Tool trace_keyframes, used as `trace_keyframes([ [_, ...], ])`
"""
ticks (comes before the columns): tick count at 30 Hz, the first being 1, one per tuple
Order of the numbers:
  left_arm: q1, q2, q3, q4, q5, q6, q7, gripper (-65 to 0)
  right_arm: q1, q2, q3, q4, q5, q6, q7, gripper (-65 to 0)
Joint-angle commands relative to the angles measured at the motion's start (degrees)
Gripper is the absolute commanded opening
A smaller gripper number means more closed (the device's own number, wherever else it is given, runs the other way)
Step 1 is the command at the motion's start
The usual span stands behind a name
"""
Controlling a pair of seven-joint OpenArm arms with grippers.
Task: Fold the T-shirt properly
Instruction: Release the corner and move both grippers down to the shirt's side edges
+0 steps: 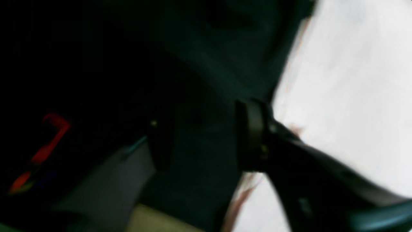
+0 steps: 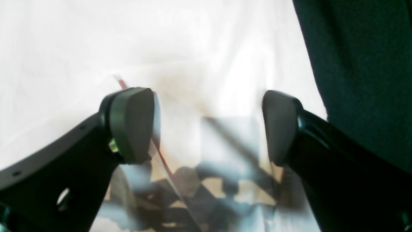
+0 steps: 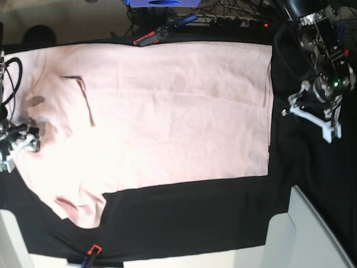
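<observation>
Left wrist view heavily motion-blurred: T-shirt (image 1: 347,96) is a featureless pale patch. Left gripper (image 1: 206,138) fingertips smeared, jaw gap unreadable. Base view: right gripper (image 3: 12,146) cut by frame edge. T-shirt print not discernible.

The pale pink T-shirt (image 3: 167,111) is spread flat, plain side up, across the black-covered table (image 3: 223,218). Its hem is turned right, its sleeves left; the near sleeve lies crumpled. Shallow creases are seen across it.
</observation>
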Motion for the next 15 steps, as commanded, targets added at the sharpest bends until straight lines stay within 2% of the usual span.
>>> trace_keyframes([
  [1, -1.84, -0.6, 0.19, -0.62, -0.14, 0.32, -1.11, -25.5, 1.1, 1.02, 0.28, 0.51, 0.3, 0.37, -0.24, -14.8],
  [3, -5.01, -0.33, 0.28, -5.02, -0.14, 0.32, -1.02, -18.3, 1.01, 1.02, 0.28, 0.51, 0.3, 0.37, -0.24, -14.8],
  [5, -8.0, -0.33, 0.63, -9.24, -0.14, 0.32, -1.11, -15.8, 1.01, 1.02, 0.28, 0.51, 0.3, 0.37, -0.24, -14.8],
  [12, -17.23, -0.25, 0.63, -21.1, -0.06, 0.32, -1.2, -21.8, -0.48, 1.02, 0.28, 3.05, 0.3, 0.28, 2.13, -14.9],
  [15, -20.48, -0.25, 0.63, -25.5, -0.06, 0.32, -1.72, -22.5, -0.57, 1.02, 0.28, 3.58, 0.3, 0.28, 2.22, -14.9],
])
